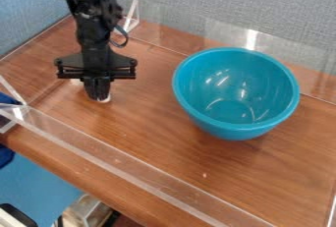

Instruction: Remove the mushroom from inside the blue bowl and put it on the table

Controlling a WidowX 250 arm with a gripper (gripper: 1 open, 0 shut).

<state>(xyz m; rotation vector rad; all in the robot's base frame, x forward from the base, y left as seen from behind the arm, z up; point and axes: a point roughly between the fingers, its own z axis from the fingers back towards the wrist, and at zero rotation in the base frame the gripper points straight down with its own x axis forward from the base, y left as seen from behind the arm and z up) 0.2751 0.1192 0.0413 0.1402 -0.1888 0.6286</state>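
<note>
Black and pointing almost straight down, the gripper hangs low over the left part of the table, its tip just above or perhaps touching the wood; the view is too coarse to tell which. Its jaws are pressed together, and a small pale shape shows between them at the tip, likely the mushroom, though cap and stem cannot be made out. A short crossbar sticks out to either side of the gripper above the fingers. Well apart to the right sits the blue bowl, upright on the brown wood, its teal inside showing only glints of light. Low clear acrylic walls edge the tabletop.
</note>
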